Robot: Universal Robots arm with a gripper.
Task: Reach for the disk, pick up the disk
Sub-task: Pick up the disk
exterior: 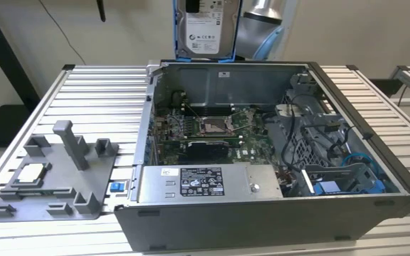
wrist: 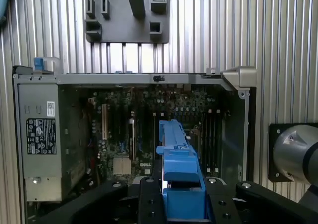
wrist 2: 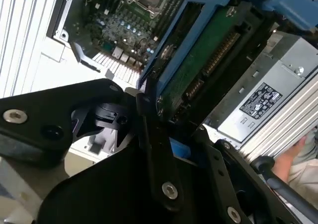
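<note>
Hanging upright above the rear wall of the open computer case (exterior: 276, 213), the disk (exterior: 206, 29) shows its white label toward the exterior camera, its blue bracket running down both edges. Both wrist views show the black gripper (wrist 2: 159, 134) clenched on the disk's blue-framed upper end, with the green circuit board side visible in the second wrist view. Beside the case on the slatted table (exterior: 91, 90) lies a grey fixture plate (exterior: 48, 181), apparently carrying a small silver chip (exterior: 32, 173).

An open computer case (exterior: 276, 160) sits on the slatted worktop (exterior: 91, 96); a grey fixture tray (exterior: 48, 176) lies at the exterior view's left.
</note>
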